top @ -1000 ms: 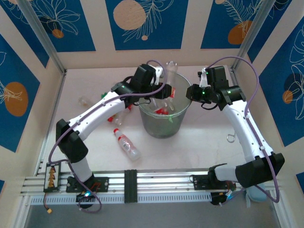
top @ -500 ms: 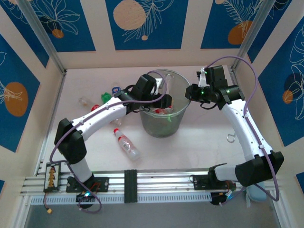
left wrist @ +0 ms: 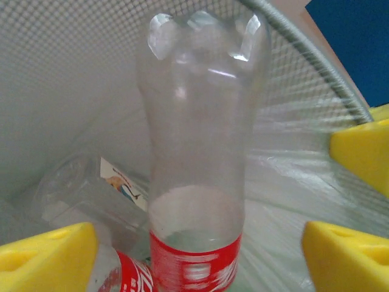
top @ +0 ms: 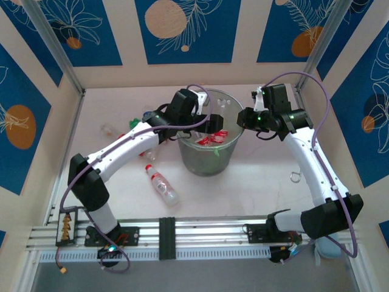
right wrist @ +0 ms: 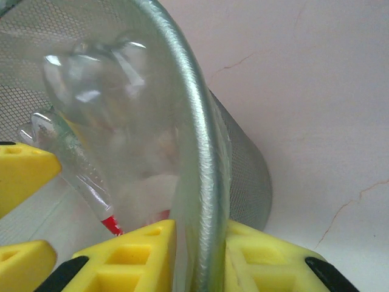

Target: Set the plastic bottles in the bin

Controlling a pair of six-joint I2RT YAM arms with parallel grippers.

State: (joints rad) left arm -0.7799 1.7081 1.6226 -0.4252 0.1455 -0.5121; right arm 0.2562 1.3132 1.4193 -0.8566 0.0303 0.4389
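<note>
Clear plastic with a red-and-white label: one bottle (top: 162, 184) lies on its side on the pale table (top: 267, 194), nearest the arm bases and well apart from the bin (top: 206, 161). Just beyond it, a second bottle (top: 148, 156) with a red cap lies under the left arm, near the bin's left side.

The bin stands upright in the middle of the table, a grey wire-mesh tub with a metal rim. Red-labelled bottles (top: 213, 139) lie in its bottom.

The left gripper (top: 211, 123) hangs over the bin's mouth. In the left wrist view its yellow fingers (left wrist: 45, 255) are spread wide. A clear bottle with a red label (left wrist: 200, 152) sits between them, base pointing away, touching neither finger. Another bottle (left wrist: 85, 188) lies behind it against the mesh wall.

The right gripper (top: 244, 118) is at the bin's right rim. In the right wrist view its fingers (right wrist: 130, 255) pinch the rim (right wrist: 203, 158), one inside the mesh and one outside.

Farthest off, more bottles (top: 109, 129) lie on the table left of the bin, partly hidden by the left arm.
</note>
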